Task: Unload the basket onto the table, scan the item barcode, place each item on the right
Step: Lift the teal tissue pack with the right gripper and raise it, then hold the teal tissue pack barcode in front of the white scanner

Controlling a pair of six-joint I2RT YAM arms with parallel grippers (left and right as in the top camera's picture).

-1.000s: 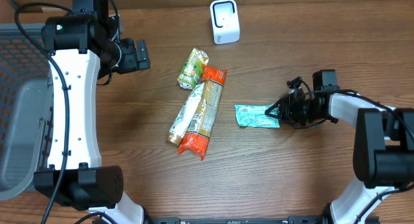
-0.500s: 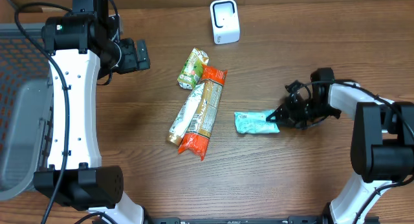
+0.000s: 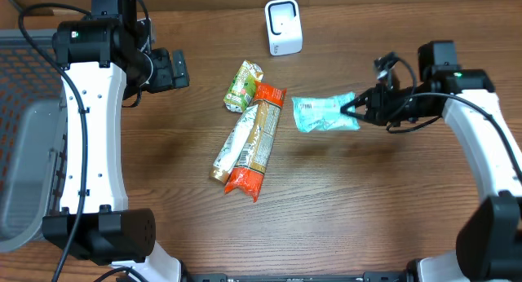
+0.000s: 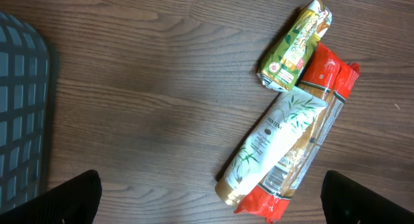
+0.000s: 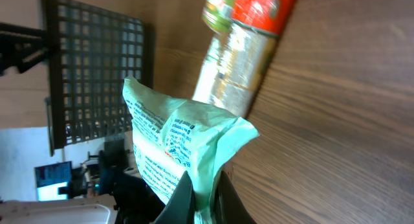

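Right of centre, upper frame, your right gripper point(image 3: 356, 111) clamped the teal packet point(image 3: 320, 113); your left gripper point(image 3: 174, 68) stood spread apart.

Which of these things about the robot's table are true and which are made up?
1. The right hand is pinching the light green packet. True.
2. The left hand is holding the small green bag. False: the left hand is open and empty, and the small green bag lies on the table.
3. The white scanner stands upright near the far edge of the table. True.
4. The orange packet is inside the basket. False: it lies on the table, right against the white tube.
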